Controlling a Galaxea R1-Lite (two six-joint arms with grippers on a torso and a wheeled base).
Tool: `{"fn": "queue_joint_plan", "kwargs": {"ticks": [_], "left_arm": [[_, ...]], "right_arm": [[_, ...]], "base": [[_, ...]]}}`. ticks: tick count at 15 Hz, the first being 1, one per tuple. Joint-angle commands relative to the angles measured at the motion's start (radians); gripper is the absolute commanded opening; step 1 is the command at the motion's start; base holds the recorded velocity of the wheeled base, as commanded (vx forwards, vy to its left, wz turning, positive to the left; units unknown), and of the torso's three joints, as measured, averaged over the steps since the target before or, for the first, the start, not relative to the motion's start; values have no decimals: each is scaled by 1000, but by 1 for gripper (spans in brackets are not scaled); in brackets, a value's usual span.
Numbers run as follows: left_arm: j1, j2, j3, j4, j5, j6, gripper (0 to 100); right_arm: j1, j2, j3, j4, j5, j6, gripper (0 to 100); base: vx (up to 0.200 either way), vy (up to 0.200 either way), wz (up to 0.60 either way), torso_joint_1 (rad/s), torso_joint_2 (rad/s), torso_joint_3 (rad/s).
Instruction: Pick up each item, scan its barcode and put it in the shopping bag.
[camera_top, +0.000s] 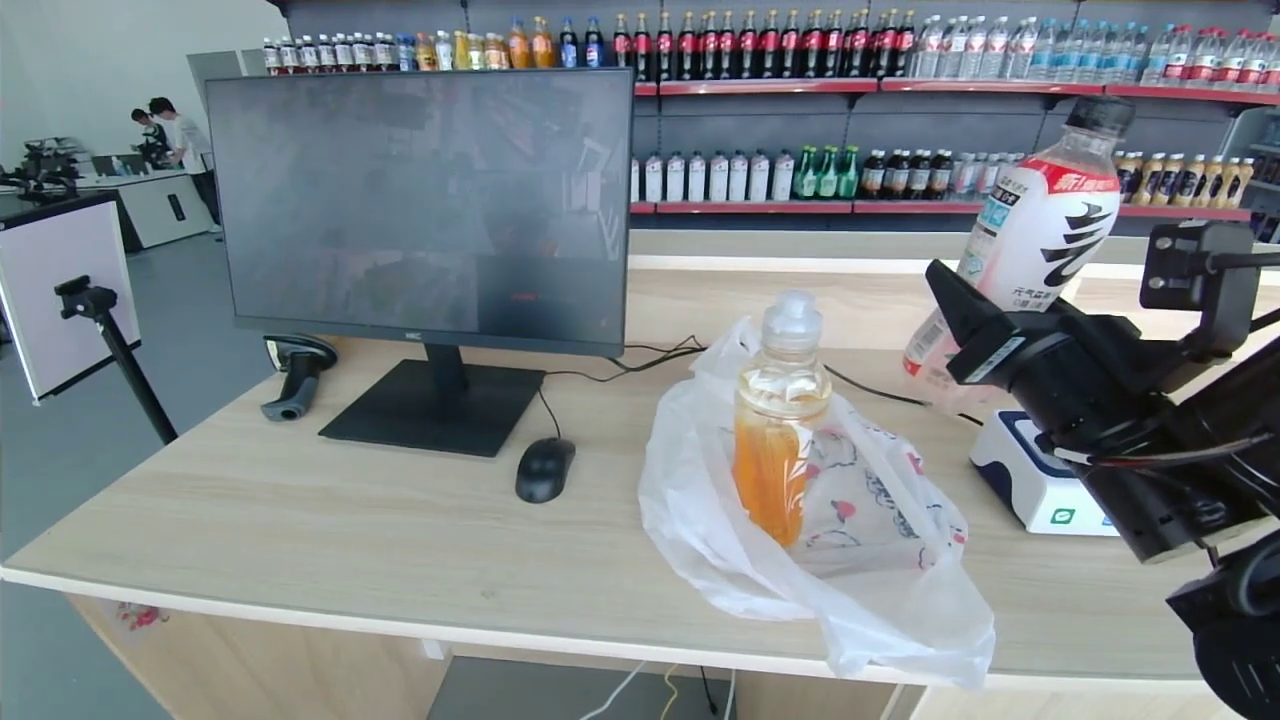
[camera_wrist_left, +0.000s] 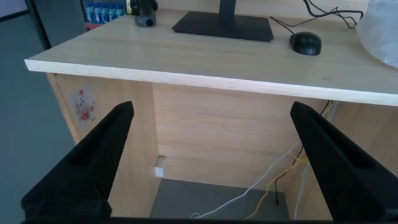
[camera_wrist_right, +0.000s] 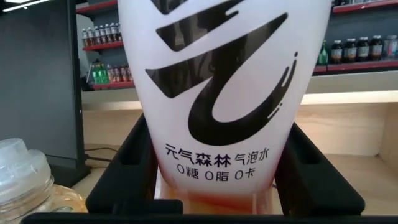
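Right gripper (camera_wrist_right: 217, 186) clamps the tilted white bottle (camera_top: 1040, 230) at the right, the orange drink bottle (camera_top: 778, 430) stands inside the shopping bag (camera_top: 880, 560), left gripper (camera_wrist_left: 211, 112) fingers gape apart.

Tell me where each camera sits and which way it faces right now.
Head: high, looking forward and down at the counter, monitor and shopping bag; right arm at the right.
Left wrist: off the counter's front edge, facing it; open left fingers at both sides.
Right wrist: close on the white bottle clamped between right fingers.
Shared: head and left wrist both show the mouse.
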Motion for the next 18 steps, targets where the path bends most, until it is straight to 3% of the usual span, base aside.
{"fn": "queue_joint_plan", "kwargs": {"ticks": [1,5,18], "left_arm": [[0,0,0,-1,0,0,100],[0,0,0,-1,0,0,100],[0,0,0,-1,0,5,100]], "right_arm": [[0,-7,7,-2,1,-1,0],[14,39,56,-2,3,2,0],[54,230,21,-2,3,-4,0]], "base": [[0,0,0,0,0,0],[0,0,0,0,0,0],[0,0,0,0,0,0]]}}
